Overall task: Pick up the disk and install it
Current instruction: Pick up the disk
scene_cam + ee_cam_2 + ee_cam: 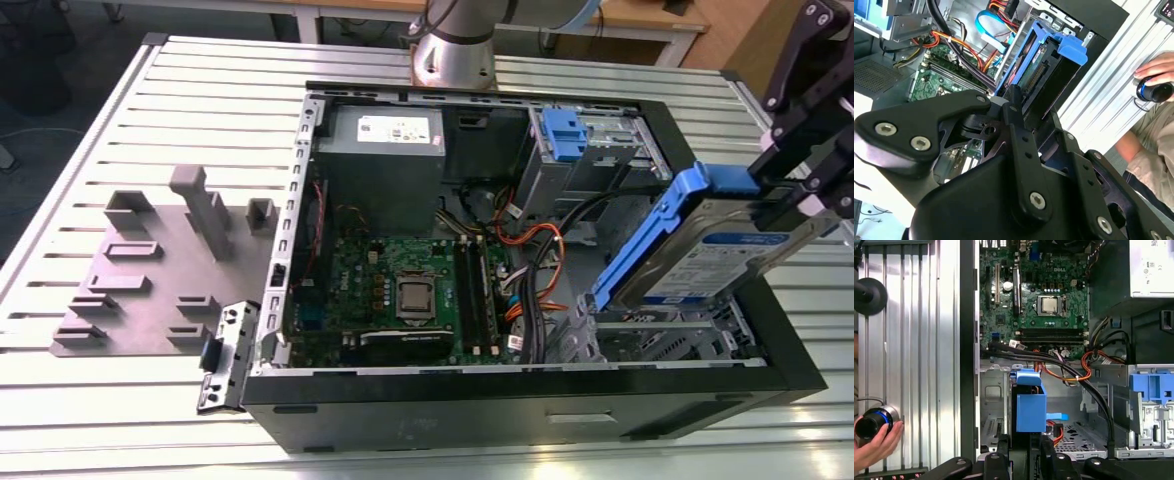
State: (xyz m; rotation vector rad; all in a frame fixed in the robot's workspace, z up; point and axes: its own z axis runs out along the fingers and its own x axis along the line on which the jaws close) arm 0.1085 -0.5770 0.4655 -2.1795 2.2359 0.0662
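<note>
The disk (705,262), a silver drive with a white-and-blue label in a blue carrier frame, hangs tilted over the empty grey drive cage (667,335) at the near corner of the open computer case, on the exterior view's right. My gripper (790,205) is shut on its upper end. In the first wrist view the disk (1030,407) appears end-on, its blue frame pointing into the cage (994,415), with my gripper (1026,457) clamped behind it. In the second wrist view the disk (1046,70) sticks out beyond my black fingers (1014,107), blue end tab (1071,49) foremost.
The open case (534,400) holds a motherboard (400,290), a grey power supply (384,140), cable bundles (527,250) and another blue-tabbed caddy (563,135) in its cage. A grey fixture plate (160,270) lies at the exterior view's left. A person's hand (876,440) grips a knob beside the case.
</note>
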